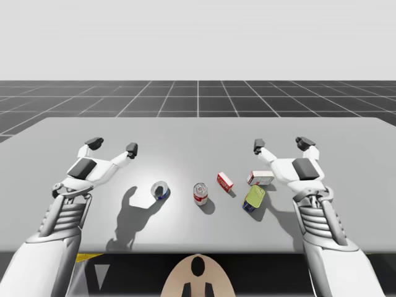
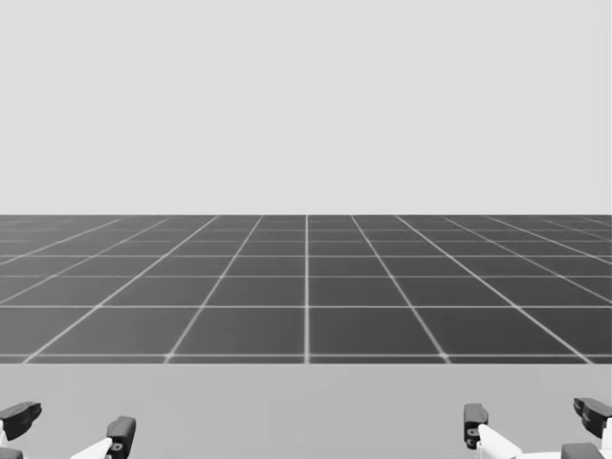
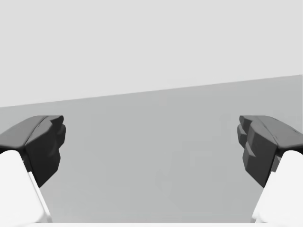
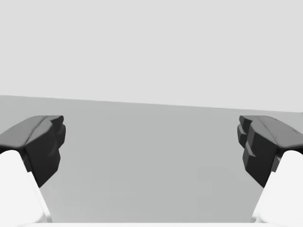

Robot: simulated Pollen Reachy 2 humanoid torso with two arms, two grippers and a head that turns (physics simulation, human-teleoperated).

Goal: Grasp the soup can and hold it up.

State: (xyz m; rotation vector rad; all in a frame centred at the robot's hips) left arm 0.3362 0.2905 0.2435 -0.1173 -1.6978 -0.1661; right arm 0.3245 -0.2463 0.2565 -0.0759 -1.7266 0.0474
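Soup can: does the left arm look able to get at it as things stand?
Probably yes. The soup can stands upright with nothing over it, and the left gripper is open and empty. The silver-and-blue can lies roughly between them, apart from the soup can, so coming from above looks safer.

Bench (image 1: 198, 133): grey, flat, and everything sits along its near half.
Far left: blue can (image 1: 160, 190), silver end showing, seemingly tipped on its side.
Centre: red-and-white can (image 1: 200, 193), upright.
Just right of it: small red box (image 1: 224, 181).
Right end: white box (image 1: 261, 178), and a yellow-green tin (image 1: 253, 198) just in front of it.
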